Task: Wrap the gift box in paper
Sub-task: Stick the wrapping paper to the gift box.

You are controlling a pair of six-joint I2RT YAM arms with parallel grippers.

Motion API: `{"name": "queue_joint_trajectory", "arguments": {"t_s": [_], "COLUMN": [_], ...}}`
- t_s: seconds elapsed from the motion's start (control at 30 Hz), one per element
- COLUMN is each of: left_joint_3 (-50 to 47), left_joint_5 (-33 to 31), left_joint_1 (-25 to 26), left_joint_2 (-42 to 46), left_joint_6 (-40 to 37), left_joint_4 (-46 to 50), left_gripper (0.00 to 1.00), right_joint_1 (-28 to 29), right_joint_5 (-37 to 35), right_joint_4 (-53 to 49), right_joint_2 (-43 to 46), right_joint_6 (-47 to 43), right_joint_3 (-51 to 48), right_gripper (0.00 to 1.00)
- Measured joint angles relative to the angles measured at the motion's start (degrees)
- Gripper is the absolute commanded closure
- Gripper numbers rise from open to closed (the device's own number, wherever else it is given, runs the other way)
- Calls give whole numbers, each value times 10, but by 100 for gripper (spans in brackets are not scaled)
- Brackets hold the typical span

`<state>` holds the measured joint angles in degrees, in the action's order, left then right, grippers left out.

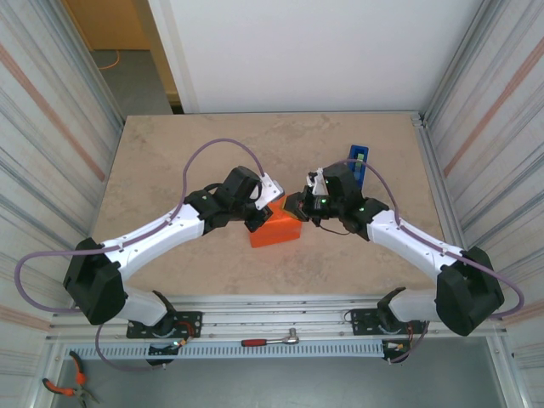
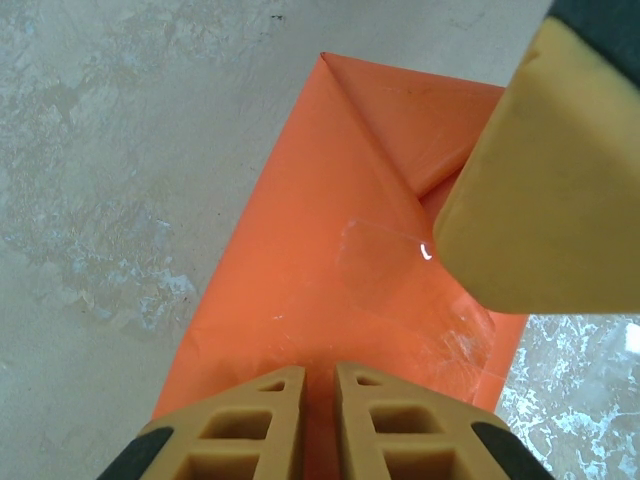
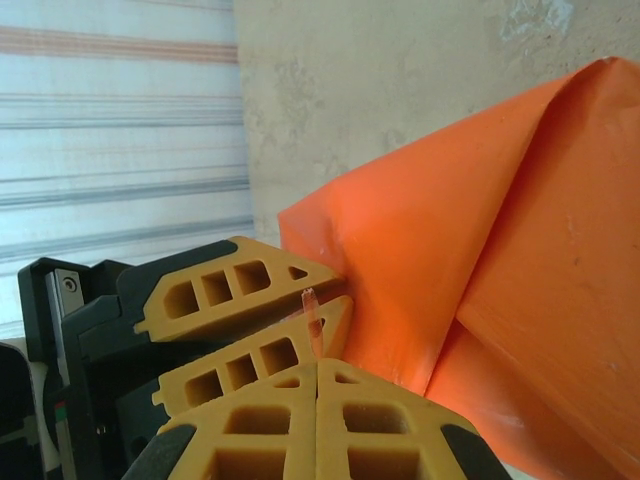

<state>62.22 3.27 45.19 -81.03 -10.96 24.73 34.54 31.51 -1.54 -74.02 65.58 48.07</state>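
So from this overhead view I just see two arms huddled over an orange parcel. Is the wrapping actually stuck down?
Observer: Yes. The left wrist camera shows a strip of clear tape across the seam of the paper on top of the gift box.
Operator: And the ends of it?
Observer: In that same view, the far end is creased diagonally into a triangular flap.
Operator: Are those claws gripping anything?
Observer: The right wrist camera shows the right gripper pinching what looks like a thin sliver of clear tape between its fingers.
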Motion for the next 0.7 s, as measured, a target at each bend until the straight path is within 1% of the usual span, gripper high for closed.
{"name": "queue_joint_trajectory", "arguments": {"t_s": [0.7], "left_joint_3": [0], "left_joint_5": [-2], "left_joint_1": [2], "left_joint_2": [0], "left_joint_6": [0], "left_joint_4": [0], "left_gripper": [84], "right_joint_1": [12], "right_joint_5": [-3], "right_joint_4": [16], "right_joint_2": [-22], "right_joint_6": [0], "right_joint_3": [-9], "right_gripper": [100]}}
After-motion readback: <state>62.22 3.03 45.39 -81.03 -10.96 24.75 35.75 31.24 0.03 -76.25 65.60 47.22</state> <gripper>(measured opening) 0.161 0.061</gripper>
